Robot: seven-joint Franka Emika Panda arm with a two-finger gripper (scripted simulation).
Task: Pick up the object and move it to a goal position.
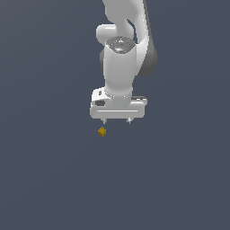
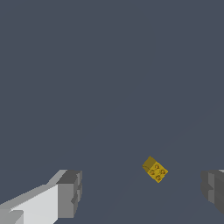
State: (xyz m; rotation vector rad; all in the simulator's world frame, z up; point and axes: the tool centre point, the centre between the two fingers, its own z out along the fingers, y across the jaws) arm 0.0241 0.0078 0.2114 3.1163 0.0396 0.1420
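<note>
The object is a tiny yellow-orange cube with a faint darker pattern, lying on the dark grey surface. In the exterior view it sits just below my white gripper, under the fingertip on the exterior view's left. The gripper points straight down, its two short fingers spread wide apart and empty. In the wrist view the cube lies between the two grey finger pads, nearer to the pad on the right, touching neither. The gripper is open.
The plain dark grey surface fills both views. The white arm rises above the gripper toward the top of the exterior view. No other object shows.
</note>
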